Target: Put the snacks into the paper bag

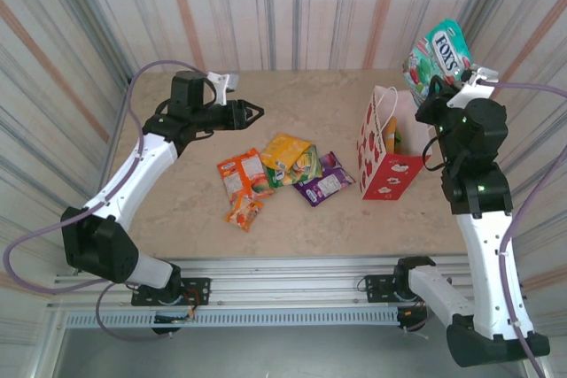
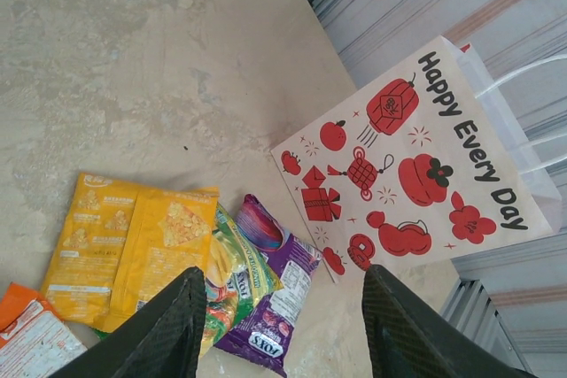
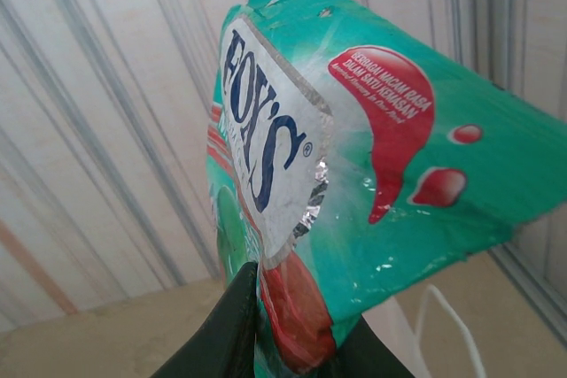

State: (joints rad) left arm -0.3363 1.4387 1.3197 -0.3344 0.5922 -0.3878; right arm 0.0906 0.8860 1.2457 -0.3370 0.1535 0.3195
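Paper bag stands upright on the worktop, mouth up. Its open top runs near-to-far in the top cam. The left wrist cam shows a white face reading "Happy Every Day" w/ red motifs. Something yellow-orange shows inside the mouth.

R gripper is up beside the bag's far right corner, jaws clenched on the low end of the green packet. The packet's long axis is near vertical, tipped a bit, its free edge topmost and above the level of the bag's rim. Right wrist cam: "FOX'S" label runs lengthwise up the packet from the R gripper.

Remaining packets lie flat in a loose heap left of the bag:
- purple packet closest, near the bag's base, slanted
- yellow packet overlapping a green-yellow one
- orange packet further left, long axis roughly near-far
- small orange one just nearer than it

L gripper is well left of the bag, on the heap's far side. Its jaws are spread apart, gripping nothing, pointing toward the bag.
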